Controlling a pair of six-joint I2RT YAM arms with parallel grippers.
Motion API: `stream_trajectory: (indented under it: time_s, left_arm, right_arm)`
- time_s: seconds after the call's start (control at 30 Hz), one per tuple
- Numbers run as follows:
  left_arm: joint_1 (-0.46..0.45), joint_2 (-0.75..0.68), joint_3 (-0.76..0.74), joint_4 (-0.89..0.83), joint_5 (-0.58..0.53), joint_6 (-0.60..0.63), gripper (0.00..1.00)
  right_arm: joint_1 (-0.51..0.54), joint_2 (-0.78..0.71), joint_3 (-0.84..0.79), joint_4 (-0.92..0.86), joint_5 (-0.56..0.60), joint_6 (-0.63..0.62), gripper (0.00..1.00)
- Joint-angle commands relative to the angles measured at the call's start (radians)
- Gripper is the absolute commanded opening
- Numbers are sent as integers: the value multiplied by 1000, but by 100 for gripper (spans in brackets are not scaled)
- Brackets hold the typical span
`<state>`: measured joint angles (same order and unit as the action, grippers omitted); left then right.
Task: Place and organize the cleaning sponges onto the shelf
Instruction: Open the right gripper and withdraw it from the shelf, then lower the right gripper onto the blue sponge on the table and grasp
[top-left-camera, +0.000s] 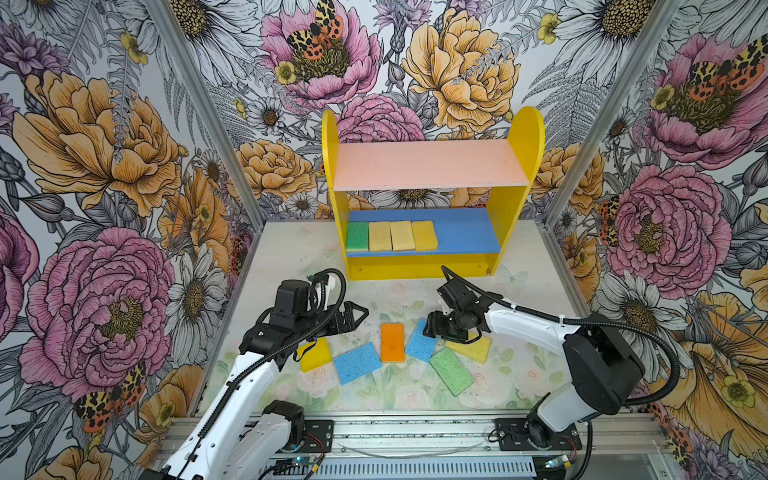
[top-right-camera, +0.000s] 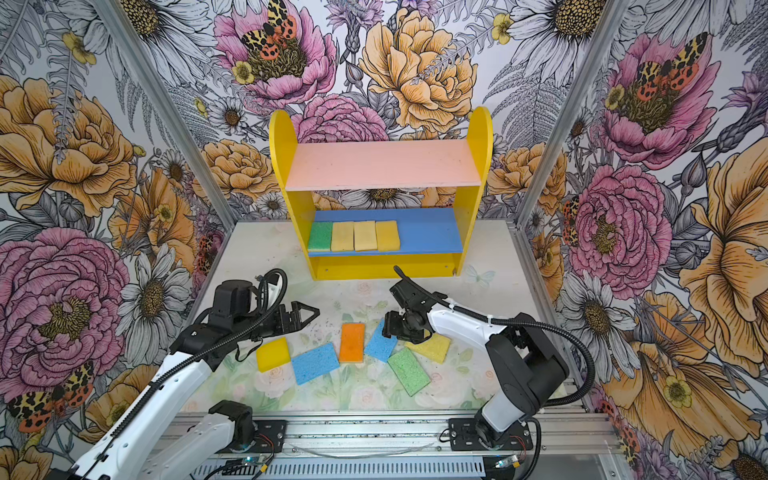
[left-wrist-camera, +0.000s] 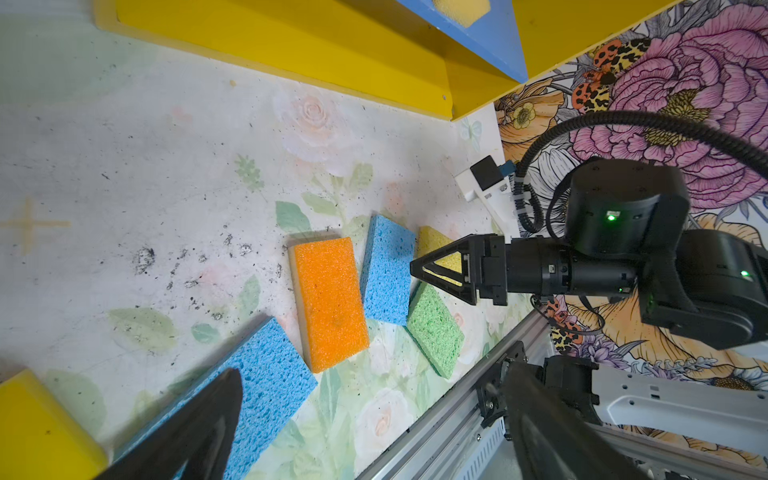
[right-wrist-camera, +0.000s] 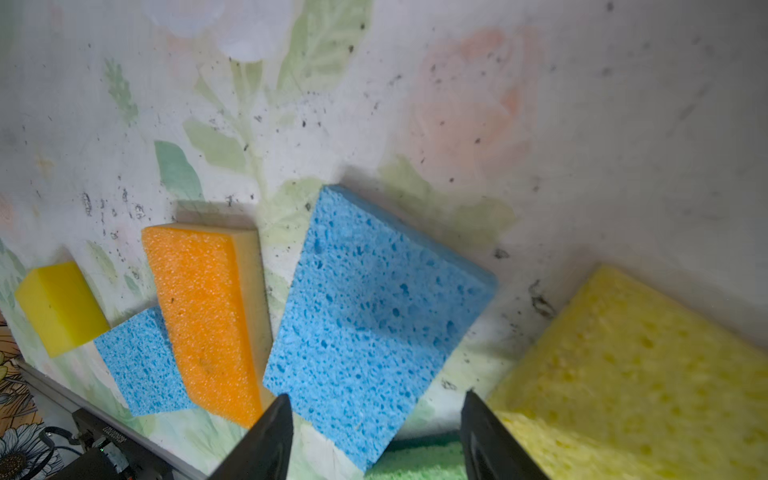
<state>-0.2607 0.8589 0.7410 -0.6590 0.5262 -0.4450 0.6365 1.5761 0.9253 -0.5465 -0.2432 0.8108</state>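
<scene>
Left hand (top-left-camera: 356, 312): hung wide open.
Right hand (top-left-camera: 429, 331): stood open over the right blue sponge (top-left-camera: 419, 345), empty.
Shelf (top-left-camera: 514, 195): four sponges (top-left-camera: 401, 236) lay on its blue board (top-left-camera: 467, 232).

I'm working in a lab test cell, not a home: floral-printed wall panels (top-left-camera: 104, 166) in aluminium posts (top-left-camera: 203, 104) box in the worktop (top-left-camera: 291, 257), and arm bases (top-left-camera: 286, 419) bolt to a bare metal rail (top-left-camera: 415, 432) with exposed wiring (top-left-camera: 309, 461).

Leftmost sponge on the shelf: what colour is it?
Green. The sponge shows best in a top view.
</scene>
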Motion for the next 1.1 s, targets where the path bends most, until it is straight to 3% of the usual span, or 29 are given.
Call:
stream_trajectory:
  time_s: [0.0,0.23,0.37,1.07]
  left_arm:
    - [-15,-10,-2,-13,-38,7,99]
    - [-18,-19,-2,-13,-45,8,99]
    - [-18,-20,-2,-12,-44,8,99]
    - [-46,-23,-4,-13,-61,5,99]
  right_arm:
    - [6,-26,13,1,51,10,65]
    - [-25,-152,-71,-40,103,35,70]
    - [-42,-189,-94,-43,77,31,71]
    - [34,-18,-64,126,19,83,65]
